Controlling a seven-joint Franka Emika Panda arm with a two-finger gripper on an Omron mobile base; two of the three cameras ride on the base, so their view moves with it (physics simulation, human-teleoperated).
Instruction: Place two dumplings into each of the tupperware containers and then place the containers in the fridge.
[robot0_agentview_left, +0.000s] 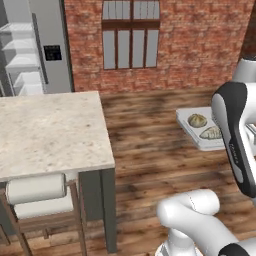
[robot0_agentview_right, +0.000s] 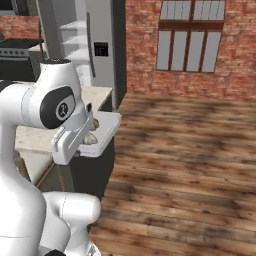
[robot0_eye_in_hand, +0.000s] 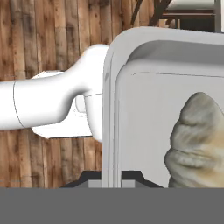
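The two-finger dark gripper (robot0_eye_in_hand: 111, 176) was clamped shut on the rim of a shallow, whitish-grey rectangular tupperware container (robot0_eye_in_hand: 131, 109) with rounded corners; in the hand view its two small tips stood either side of the raised rim at the bottom of the tray. The container was held level in the air above the plank floor (robot0_agentview_left: 150, 150), clear of any surface. Two small tan-olive, wrinkled dumplings lay inside it: in the left base view a rounder dumpling (robot0_agentview_left: 197, 120) sat toward the far side and a second, pleated dumpling (robot0_agentview_left: 211, 132) lay nearer the arm, the two close beside each other. The hand view showed one pleated dumpling (robot0_eye_in_hand: 199, 144) close up against the tray's floor.

In the left base view the container (robot0_agentview_left: 192, 131) hung to the right of a pale stone-topped kitchen island (robot0_agentview_left: 50, 130), well apart from it, with a cushioned wooden stool (robot0_agentview_left: 37, 197) tucked under the island's near edge. In the right base view the container (robot0_agentview_right: 106, 131) projected from behind the white arm's wrist (robot0_agentview_right: 72, 135).

The tall silver-grey steel fridge (robot0_agentview_left: 52, 50) stood beyond the island with its door open, white inner shelves (robot0_agentview_left: 20, 60) showing, well apart from the held tray. A red brick wall (robot0_agentview_left: 200, 45) with a grey-paned window (robot0_agentview_left: 131, 34) closed the background.
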